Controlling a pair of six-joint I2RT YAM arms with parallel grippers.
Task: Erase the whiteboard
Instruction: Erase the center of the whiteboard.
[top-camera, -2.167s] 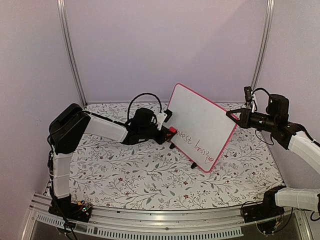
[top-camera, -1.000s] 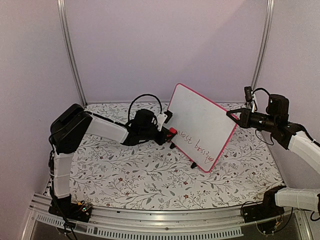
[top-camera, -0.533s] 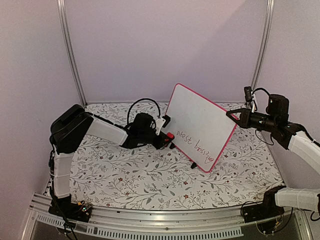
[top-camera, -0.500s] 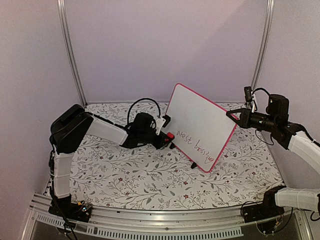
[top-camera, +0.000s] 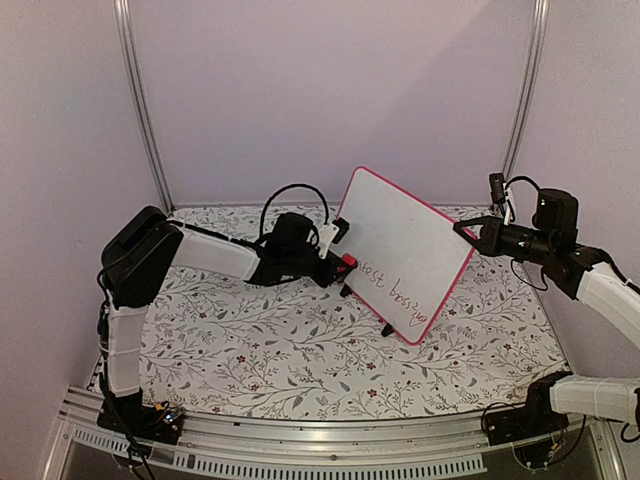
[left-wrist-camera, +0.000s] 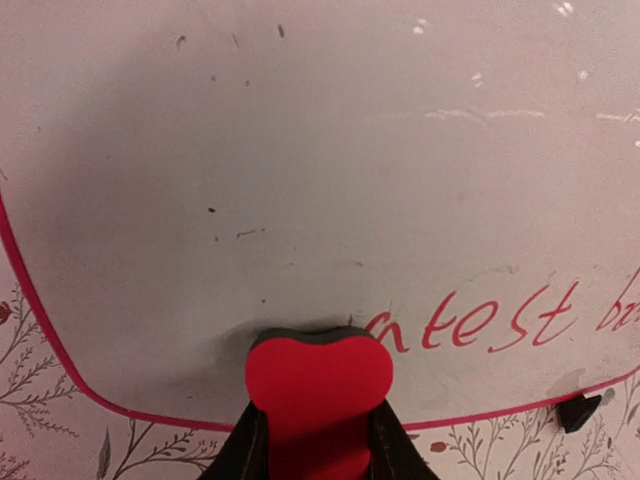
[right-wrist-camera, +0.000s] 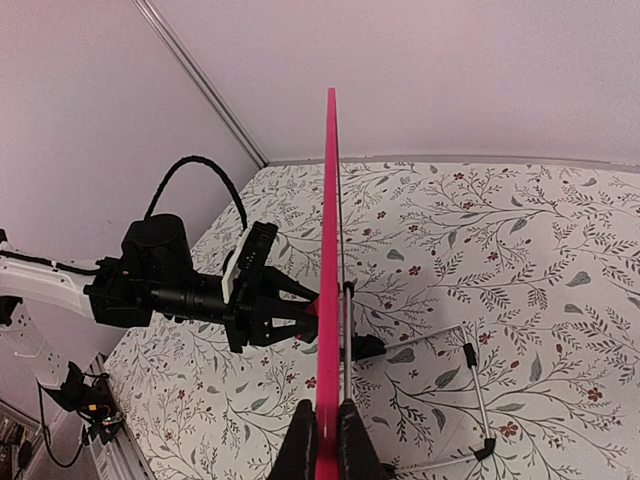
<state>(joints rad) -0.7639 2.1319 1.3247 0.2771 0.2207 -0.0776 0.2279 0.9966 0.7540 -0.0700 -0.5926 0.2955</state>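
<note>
Red heart-shaped eraser block (left-wrist-camera: 318, 385), pinched in the left tool (top-camera: 340, 262), touches the red-framed whiteboard (top-camera: 400, 235) at 8 o'clock beside red handwriting (top-camera: 395, 292); the right tool (top-camera: 466, 232) pinches its 3 o'clock edge above the floral surface (top-camera: 260, 350).

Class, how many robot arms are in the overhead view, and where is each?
2. The left arm reaches in from the left, its eraser against the whiteboard; the right arm reaches from the right, gripping the whiteboard's edge.

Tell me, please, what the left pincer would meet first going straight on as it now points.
The whiteboard: the left pincer, shut on the red eraser, points at its white face just beside the red writing. The eraser seems at the surface; contact is unclear.
</note>
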